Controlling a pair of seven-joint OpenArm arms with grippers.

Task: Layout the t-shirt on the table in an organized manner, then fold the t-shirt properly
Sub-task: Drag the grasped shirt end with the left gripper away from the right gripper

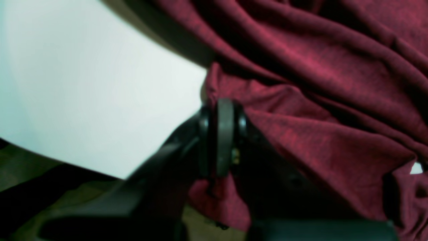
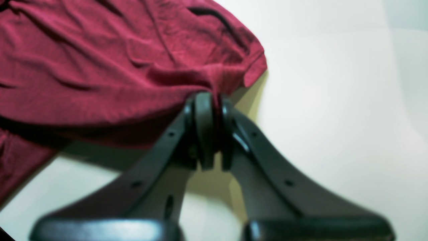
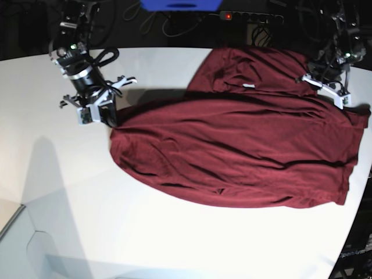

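**Maroon shirt stretched between two pinches**

Wrinkled dark maroon knit t-shirt (image 3: 238, 157) lies spread on the large white curved-edge table (image 3: 70, 197), its long axis running from one gripper to the other. Right gripper (image 2: 212, 100) is clamped on a bunched edge; cloth fans beyond its fingertips. Left gripper (image 1: 222, 110) pinches the opposite edge.

The base view looks steeply down from high above, taking in most of the white worktop (image 3: 70, 197) and the whole spread t-shirt (image 3: 232, 151). Each wrist view sits close behind its own claw, looking along the fingers: the left claw (image 1: 222, 137) at the shirt's right end, the right claw (image 2: 212, 130) at its left end. All three views share shirt and worktop.
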